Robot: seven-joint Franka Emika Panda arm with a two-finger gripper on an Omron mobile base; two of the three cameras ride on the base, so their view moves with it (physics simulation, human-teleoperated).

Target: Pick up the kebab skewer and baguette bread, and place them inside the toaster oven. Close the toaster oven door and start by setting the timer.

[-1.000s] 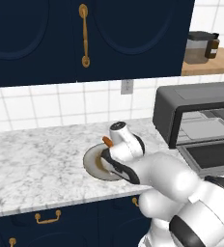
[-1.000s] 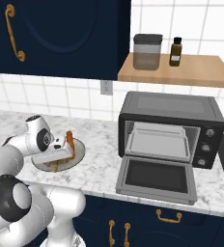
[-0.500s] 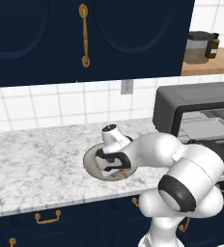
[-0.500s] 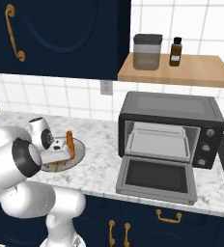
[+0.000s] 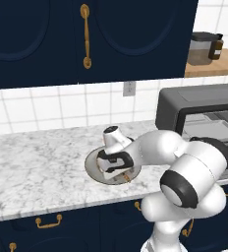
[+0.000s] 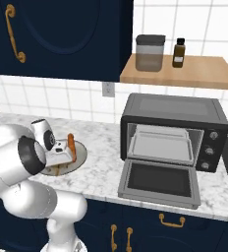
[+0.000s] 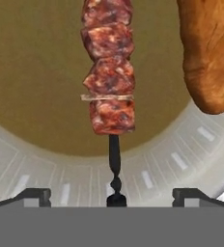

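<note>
A: Hand view puts the kebab skewer point(image 7: 109, 67) straight ahead of the gripper point(image 7: 112, 195), lying on the plate point(image 7: 46, 173). The chunks of meat run away from the camera, and the thin dark handle end points back toward the gap between the two finger tips.

B: So the long axis is in line with the way the hand looks, not across it?

A: Yes. The finger tips stand wide apart, one on each side of that line, and the skewer's handle is between them. The stick's handle sits about midway between them, so the jaws would close across the skewer, which judging by this is the right way to take it.

B: And the baguette point(image 7: 210, 53)?

A: On the same plate, just beside the skewer on the right of that view, not touching it as far as can be told. It is close enough that a finger could brush it on the way down.

B: Where is all this in the room?

A: In the right base view the plate point(image 6: 80, 158) sits on the marble counter point(image 6: 101, 172), well to the left of the toaster oven point(image 6: 175, 133), whose door point(image 6: 157, 182) lies folded down and open. The left base view shows the hand low over the plate point(image 5: 94, 170).

B: So the skewer likely goes first.

A: Probably.
</note>
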